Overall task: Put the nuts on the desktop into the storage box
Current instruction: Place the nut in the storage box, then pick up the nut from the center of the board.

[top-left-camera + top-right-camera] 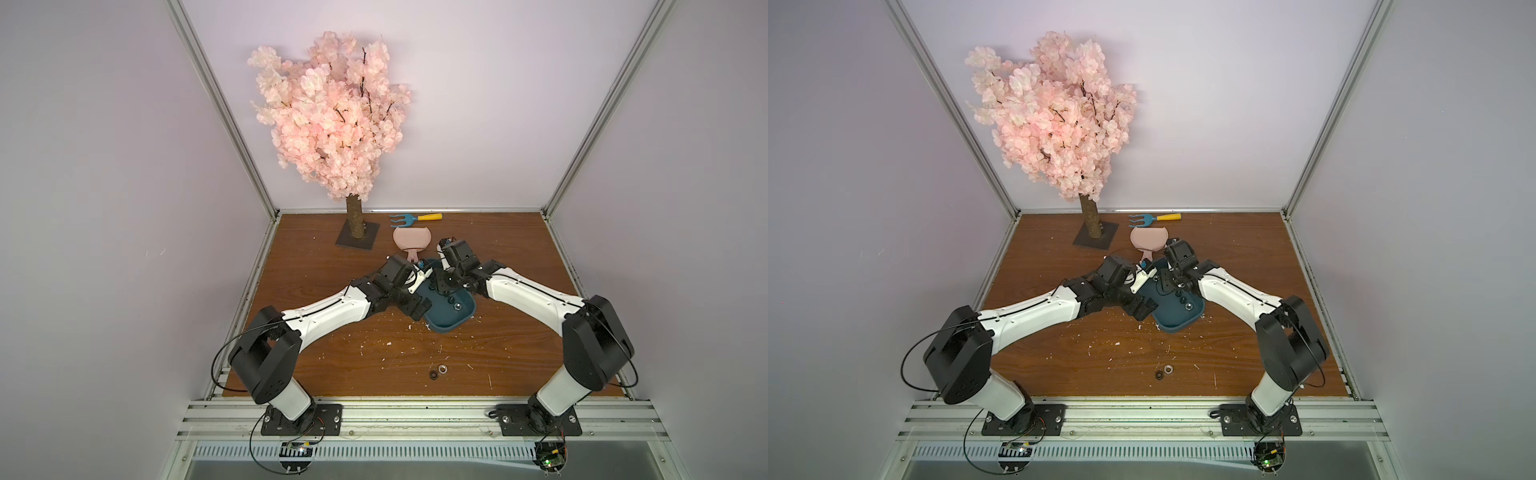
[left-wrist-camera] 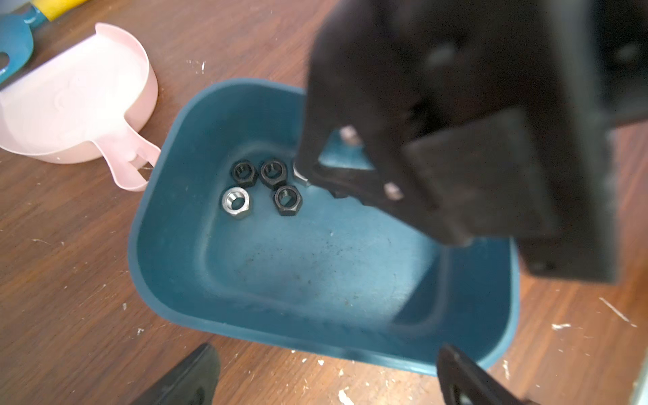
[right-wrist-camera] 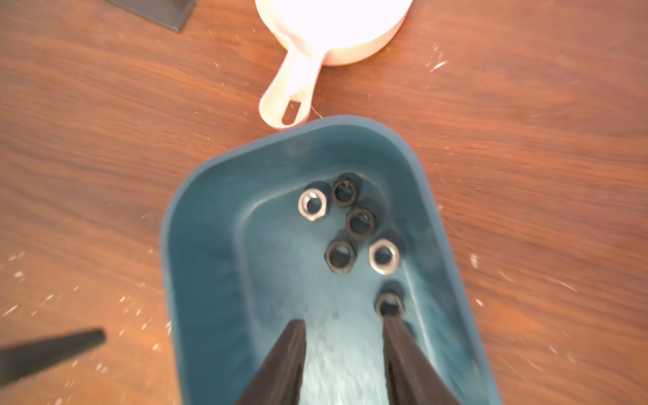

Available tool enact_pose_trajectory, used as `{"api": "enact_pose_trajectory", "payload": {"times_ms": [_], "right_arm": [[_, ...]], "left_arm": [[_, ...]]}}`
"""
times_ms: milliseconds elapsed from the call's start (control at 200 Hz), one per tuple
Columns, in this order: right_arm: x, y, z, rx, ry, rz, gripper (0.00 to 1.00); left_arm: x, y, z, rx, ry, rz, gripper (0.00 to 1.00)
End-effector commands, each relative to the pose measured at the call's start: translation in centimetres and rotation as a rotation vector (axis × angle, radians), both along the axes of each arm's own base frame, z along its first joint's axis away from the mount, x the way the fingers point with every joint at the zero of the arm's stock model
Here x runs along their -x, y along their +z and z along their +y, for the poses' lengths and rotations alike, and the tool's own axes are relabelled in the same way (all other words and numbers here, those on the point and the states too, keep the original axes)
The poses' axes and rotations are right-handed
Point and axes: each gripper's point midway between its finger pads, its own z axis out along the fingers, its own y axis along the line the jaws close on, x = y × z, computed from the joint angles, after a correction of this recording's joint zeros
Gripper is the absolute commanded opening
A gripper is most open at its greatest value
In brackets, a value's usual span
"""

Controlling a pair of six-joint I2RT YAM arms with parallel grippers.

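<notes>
The teal storage box (image 1: pixel 453 320) (image 1: pixel 1177 322) lies mid-desktop (image 1: pixel 374 345). Several black and silver nuts (image 3: pixel 340 257) (image 2: pixel 287 200) rest at its far end. One blurred nut (image 3: pixel 389 305) sits just past a fingertip of my right gripper (image 3: pixel 345 322) (image 1: pixel 441 286), which hangs open inside the box with nothing between its jaws. My left gripper (image 2: pixel 328 354) (image 1: pixel 417 308) is wide open at the box's left rim, empty. Two more nuts, a black one (image 1: pixel 432 374) and a silver one (image 1: pixel 442 368), lie side by side on the desktop near the front edge.
A pink dustpan (image 1: pixel 411 241) sits just behind the box, its handle touching the rim. A blue rake with a yellow handle (image 1: pixel 415 217) lies at the back. The blossom tree (image 1: pixel 328 112) stands back left on a dark base (image 1: pixel 358 240). White flecks dot the board.
</notes>
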Motion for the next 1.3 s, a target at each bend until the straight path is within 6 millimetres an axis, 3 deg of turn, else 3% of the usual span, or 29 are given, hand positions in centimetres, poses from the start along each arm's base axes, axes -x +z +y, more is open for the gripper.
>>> {"api": "enact_pose_trajectory", "payload": {"times_ms": [0,150,280,445,576,731,871,956,1161,1296], "right_arm": [[2.1,2.1,-1.1,0.024,0.069,-0.011,0.44],[5.8,3.5,-2.2,0.049,0.148,0.026,0.44],[9.6,3.1,-2.4,0.097,0.227,0.073,0.47],[15.5,1.2,0.0,0.1,0.444,0.135,0.5],[19.0,0.8,2.1,0.034,0.497,0.188,0.52],[21.1,-2.0,1.4,-0.016,0.383,0.29,0.53],[22.3,-4.3,1.2,-0.087,0.29,0.323,0.55],[22.4,-5.2,1.5,-0.135,0.227,0.335,0.56],[22.9,-7.3,1.9,-0.162,0.109,0.386,0.59],[23.3,-8.4,1.7,-0.156,0.056,0.408,0.6]], "left_arm": [[1.0,1.2,0.6,0.04,-0.008,0.015,1.0],[3.0,1.2,1.3,0.079,-0.019,0.054,1.0],[4.9,0.7,2.0,0.129,-0.017,0.102,1.0],[7.4,-0.2,3.3,0.184,-0.043,0.103,0.99],[9.0,-0.7,4.2,0.216,-0.082,0.061,1.0],[10.9,-0.8,4.9,0.21,-0.19,-0.079,1.0],[13.9,0.5,3.6,0.267,-0.382,-0.279,1.0],[14.2,0.9,3.2,0.29,-0.414,-0.311,1.0],[15.2,-2.6,2.6,0.199,-0.526,-0.255,1.0],[15.8,-3.2,2.2,0.183,-0.567,-0.246,1.0]]}}
